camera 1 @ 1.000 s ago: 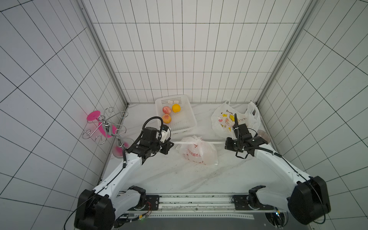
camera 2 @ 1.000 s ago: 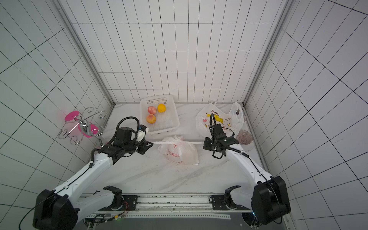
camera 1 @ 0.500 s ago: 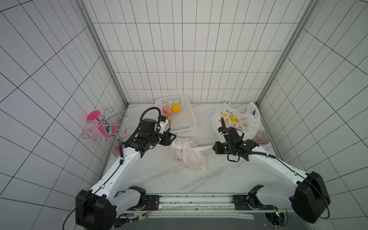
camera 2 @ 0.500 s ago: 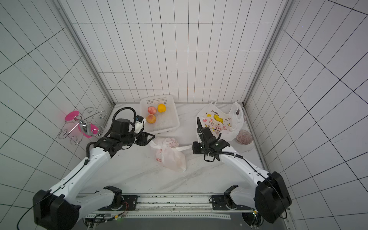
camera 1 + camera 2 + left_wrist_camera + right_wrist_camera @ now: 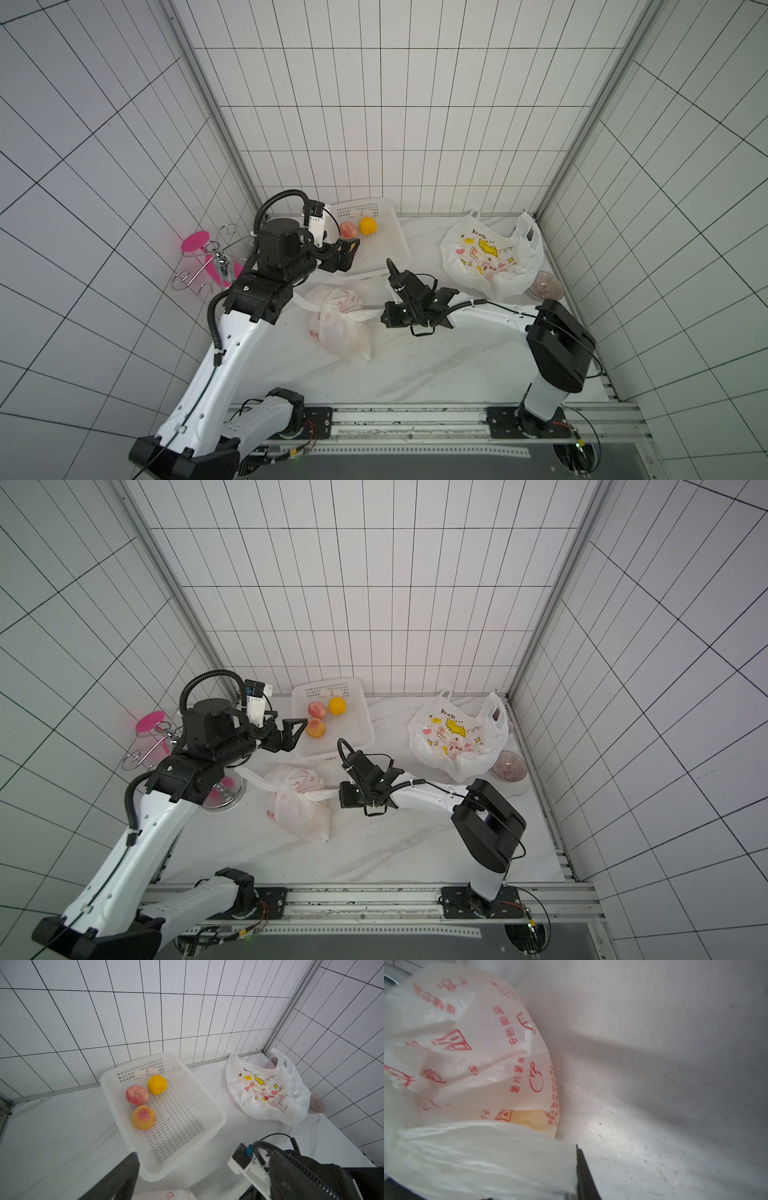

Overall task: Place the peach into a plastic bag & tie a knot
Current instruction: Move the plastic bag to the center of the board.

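Observation:
The red-printed plastic bag (image 5: 338, 328) (image 5: 297, 808) lies on the table. A yellowish peach (image 5: 529, 1119) shows through its film. My right gripper (image 5: 384, 318) (image 5: 341, 796) is shut on the bag's bunched right handle (image 5: 483, 1157), which runs straight from the knot. The bag's left handle (image 5: 304, 303) lies loose by my left arm. My left gripper (image 5: 349, 255) (image 5: 296, 734) hangs open and empty above the near left corner of the basket. Both of its fingers (image 5: 118, 1176) show in the left wrist view.
The white basket (image 5: 386, 253) (image 5: 187, 1118) holds two peaches (image 5: 137, 1095) (image 5: 143, 1117) and an orange (image 5: 157, 1084). A cartoon-printed bag (image 5: 490, 257) and a glass bowl (image 5: 545, 284) sit at the back right. A pink-and-wire stand (image 5: 208, 257) is at the left wall.
My left gripper has let go of the bag's left handle, opened wide and lifted toward the basket. My right gripper has moved left with its handle, and the bag has slid left.

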### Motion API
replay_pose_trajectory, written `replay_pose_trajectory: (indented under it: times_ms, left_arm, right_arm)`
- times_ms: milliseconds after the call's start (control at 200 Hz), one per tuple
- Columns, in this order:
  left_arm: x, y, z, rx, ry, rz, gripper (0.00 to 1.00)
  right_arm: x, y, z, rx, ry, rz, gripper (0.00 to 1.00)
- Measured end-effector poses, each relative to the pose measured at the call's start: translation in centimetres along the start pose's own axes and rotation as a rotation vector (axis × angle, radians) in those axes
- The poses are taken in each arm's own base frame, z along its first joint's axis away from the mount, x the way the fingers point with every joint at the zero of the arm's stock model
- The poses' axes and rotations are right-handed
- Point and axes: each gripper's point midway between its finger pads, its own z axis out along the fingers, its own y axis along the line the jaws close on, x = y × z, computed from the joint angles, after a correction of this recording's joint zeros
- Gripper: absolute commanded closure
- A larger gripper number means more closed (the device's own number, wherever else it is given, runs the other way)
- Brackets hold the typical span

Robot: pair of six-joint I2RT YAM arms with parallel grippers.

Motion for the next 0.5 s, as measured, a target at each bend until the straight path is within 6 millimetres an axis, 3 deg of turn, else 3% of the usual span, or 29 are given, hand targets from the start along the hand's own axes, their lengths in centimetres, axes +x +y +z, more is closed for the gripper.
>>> replay_pose_trajectory:
  times_ms: [55, 145, 280, 420, 500]
  left_arm:
    - [-0.3, 0.3, -0.1, -0.011, -0.025, -0.018, 0.02]
    - [-0.9, 0.4, -0.3, -0.005, -0.059, -0.054, 0.02]
    - [-1.9, -0.3, 0.0, 0.042, -0.093, -0.070, 0.09]
    - [-1.5, -1.5, 1.7, 0.083, -0.063, -0.059, 0.11]
    - [-1.0, -2.1, 2.9, 0.091, -0.036, -0.051, 0.12]
  right_arm:
    - [-0.6, 1.4, 0.4, -0.038, -0.014, -0.005, 0.64]
    - [-0.8, 2.4, 0.4, -0.078, -0.008, -0.016, 0.36]
    - [-1.7, 2.0, -1.9, -0.091, -0.001, -0.047, 0.18]
    - [-5.9, -0.4, -10.2, -0.069, -0.113, -0.059, 0.13]
    - [-8.1, -3.9, -15.7, 0.020, -0.207, -0.049, 0.13]
